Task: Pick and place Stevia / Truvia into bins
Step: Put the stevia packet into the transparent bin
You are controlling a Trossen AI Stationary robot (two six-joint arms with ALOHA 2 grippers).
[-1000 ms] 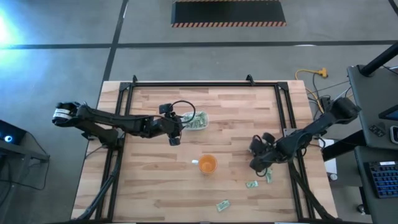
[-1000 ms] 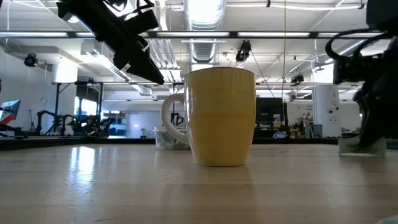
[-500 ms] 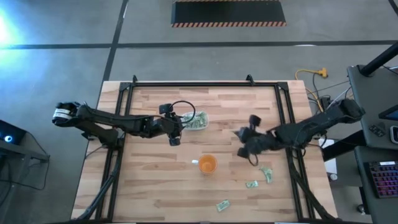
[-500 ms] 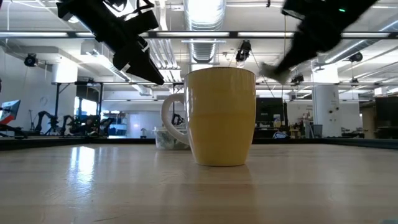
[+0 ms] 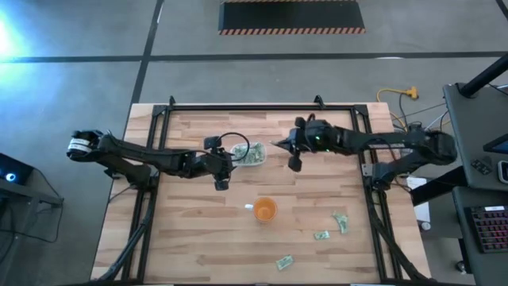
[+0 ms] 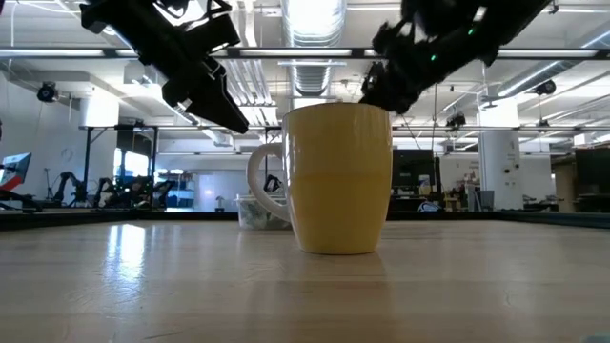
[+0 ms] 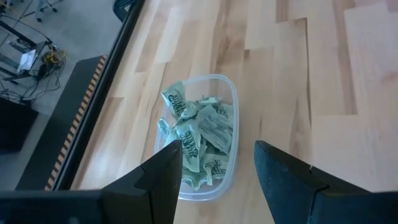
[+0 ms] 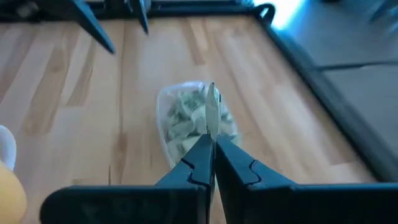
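Sachet (image 8: 211, 109) pinched edge-on in your closed right gripper (image 8: 212, 142), near the clear tub (image 8: 163, 102): featherlight, floppy paper. Left gripper (image 7: 216, 163) open above the tub.

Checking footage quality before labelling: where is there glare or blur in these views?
High view: bright glare at the left edge. Low view: ceiling lights glow behind the orange cup. Right wrist view: soft overall, the clear tub and the sachet in the right gripper fuzzy.

Open table (image 5: 309, 202) lies between the clear tub (image 5: 252, 154) and the orange cup (image 5: 264, 210), which stands alone near the middle. The left gripper (image 5: 221, 171) crowds the tub's left side, the right gripper (image 5: 284, 146) its right side; three sachets (image 5: 321, 235) lie scattered on the right front boards.
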